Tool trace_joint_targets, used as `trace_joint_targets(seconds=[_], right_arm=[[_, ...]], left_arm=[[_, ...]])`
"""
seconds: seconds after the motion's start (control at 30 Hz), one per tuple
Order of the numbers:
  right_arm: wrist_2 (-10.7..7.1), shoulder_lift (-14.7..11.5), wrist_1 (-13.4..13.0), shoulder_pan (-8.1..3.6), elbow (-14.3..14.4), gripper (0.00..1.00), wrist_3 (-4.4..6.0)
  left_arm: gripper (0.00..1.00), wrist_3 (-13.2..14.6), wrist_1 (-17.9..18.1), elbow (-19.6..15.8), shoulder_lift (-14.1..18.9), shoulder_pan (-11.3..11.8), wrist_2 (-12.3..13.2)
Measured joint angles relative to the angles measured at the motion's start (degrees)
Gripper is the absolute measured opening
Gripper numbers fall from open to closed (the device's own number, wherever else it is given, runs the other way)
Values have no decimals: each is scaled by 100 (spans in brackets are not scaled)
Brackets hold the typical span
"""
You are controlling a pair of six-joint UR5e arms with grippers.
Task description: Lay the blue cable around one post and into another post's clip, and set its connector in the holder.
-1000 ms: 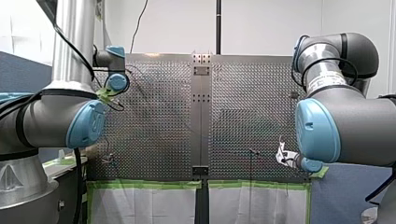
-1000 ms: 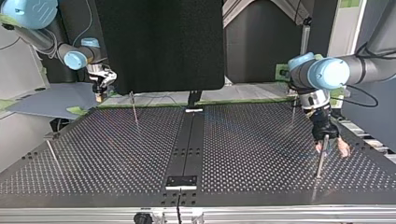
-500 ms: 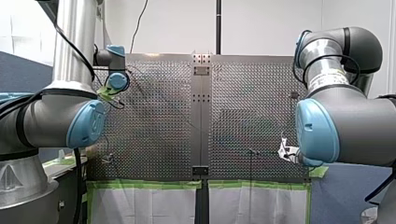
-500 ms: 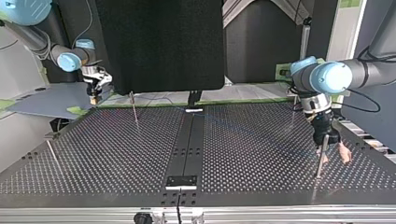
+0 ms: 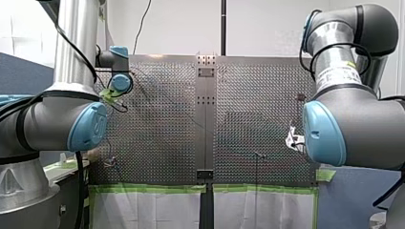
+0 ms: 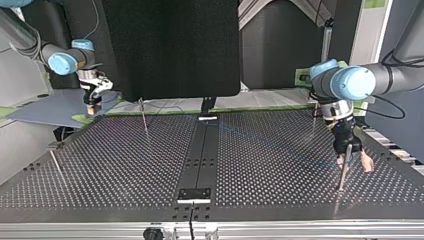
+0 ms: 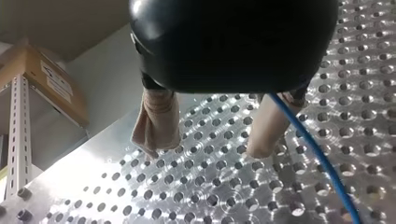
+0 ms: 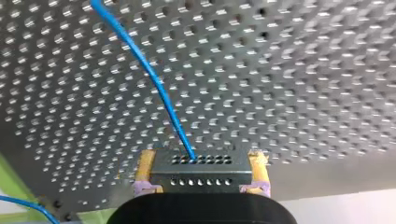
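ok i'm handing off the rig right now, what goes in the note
Left gripper: open, low beside a post at the top view's right; the blue cable runs past one finger, unclamped.
Right gripper: shut on the connector, held near the table's far corner at the top view's left.
Done: connector picked up.
To do: cable round a post, into a clip, connector into the holder; none of that shows yet.
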Motion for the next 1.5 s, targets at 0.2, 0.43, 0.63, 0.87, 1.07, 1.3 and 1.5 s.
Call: trace_joint_targets(seconds=[0.2, 0.43, 0.63, 0.87, 1.07, 1.3, 1.5], right_arm=[[41, -349, 231, 22, 29, 0, 167], [65, -707, 498, 26, 31, 0, 168], [81, -979, 749, 42, 32, 0, 35], [94, -1344, 1072, 110, 34, 0, -195], [96, -1642, 1144, 191, 82, 0, -165], [45, -1993, 972, 196, 174, 0, 138], [16, -2275, 775, 117, 180, 0, 299]], left_arm=[[100, 22, -103, -3, 0, -32, -3], [100, -14, -148, -58, 0, -41, 8], [100, -41, -145, -75, 1, -42, 25], [100, -32, -144, -77, 2, -40, 37], [100, -39, -144, -77, 2, -31, 47], [100, -28, -137, -77, 2, -24, 50], [100, -30, -136, -77, 2, -13, 57]])
